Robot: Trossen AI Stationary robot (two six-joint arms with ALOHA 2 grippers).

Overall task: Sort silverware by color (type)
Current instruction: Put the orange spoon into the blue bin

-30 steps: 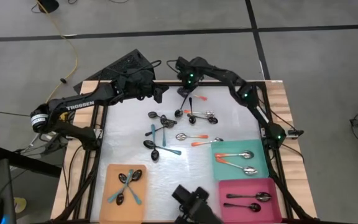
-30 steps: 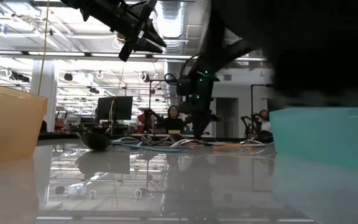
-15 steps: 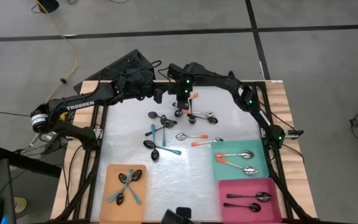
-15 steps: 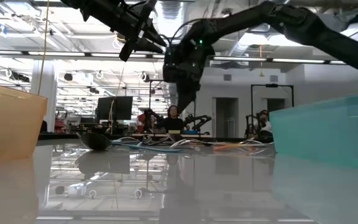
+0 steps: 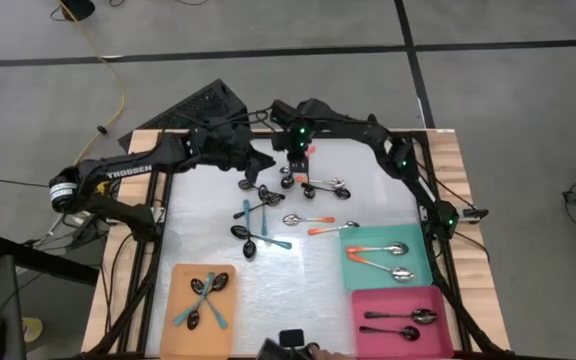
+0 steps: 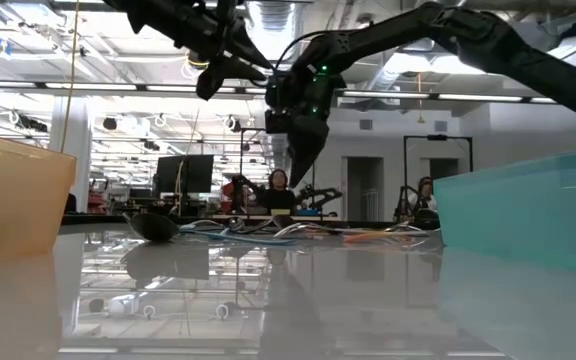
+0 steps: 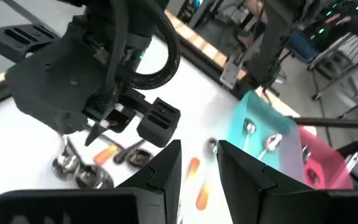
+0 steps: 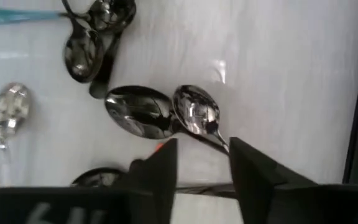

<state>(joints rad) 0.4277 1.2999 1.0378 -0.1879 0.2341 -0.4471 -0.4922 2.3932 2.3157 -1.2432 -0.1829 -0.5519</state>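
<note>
Loose spoons [image 5: 268, 195] with teal, orange or plain dark handles lie in the middle of the white table. My right gripper [image 5: 293, 165] hangs open above the far ones, pointing steeply down. Two dark spoon bowls [image 8: 160, 115] lie on the table below its fingers, and nothing is between the fingers. An orange bit [image 8: 159, 147] shows beside one finger; I cannot tell what it belongs to. My left gripper [image 5: 265, 162] hovers open just left of it, clear of the table. In the left wrist view its fingers [image 7: 166, 171] frame empty air, with the right gripper [image 7: 101, 127] ahead.
Along the near edge stand an orange tray [image 5: 183, 275] holding teal-handled spoons, a teal tray [image 5: 423, 262] holding orange-handled spoons and a pink tray [image 5: 438, 300] holding dark spoons. A wooden border [image 5: 453, 170] frames the table. People and desks show in the room beyond.
My right gripper has risen off the table, shifted a little toward the table's left edge and rolled about its own axis, and is still moving. My left gripper has turned a little toward it.
</note>
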